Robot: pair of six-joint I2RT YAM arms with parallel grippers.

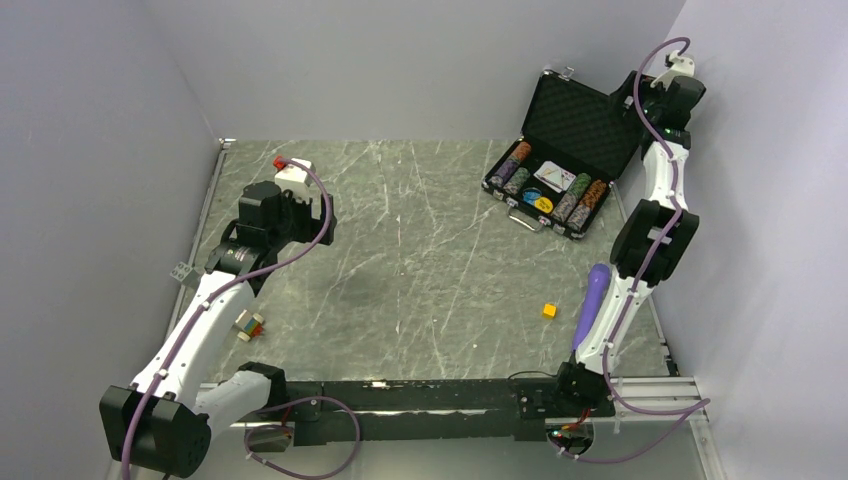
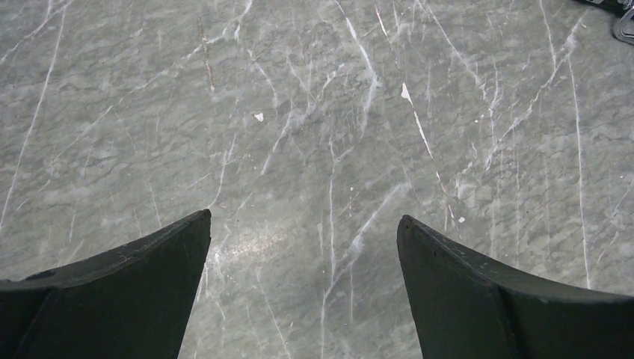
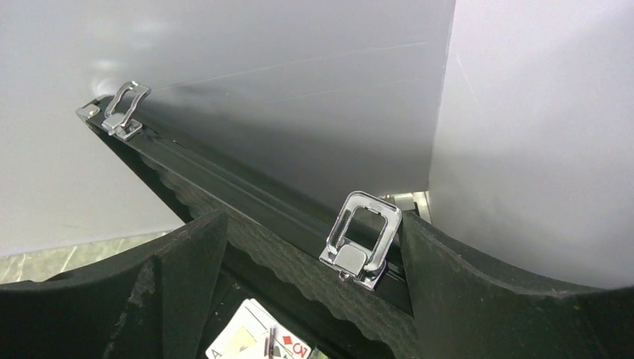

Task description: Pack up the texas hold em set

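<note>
**Inspector:** Where does the briefcase (image 1: 548, 196) lie?

**Assessor:** At the far right corner of the table (image 1: 420, 250), open. The right gripper (image 3: 312, 224) stands spread astride its raised lid (image 3: 247, 202), with a latch (image 3: 361, 239) between the jaws. Whether they touch it is unclear.

**Inspector:** And the left gripper (image 2: 303, 224)?

**Assessor:** Spread wide above the table, well apart.

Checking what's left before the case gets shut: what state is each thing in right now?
briefcase: open, lid standing up.
latches: unfastened, on the lid's rim.
chip rows: seated in the briefcase.
cards: face up in the briefcase.
left hand: open, empty, above the table.
right hand: open, at the lid's top edge.
yellow cube: loose on the table, outside the briefcase.
</note>
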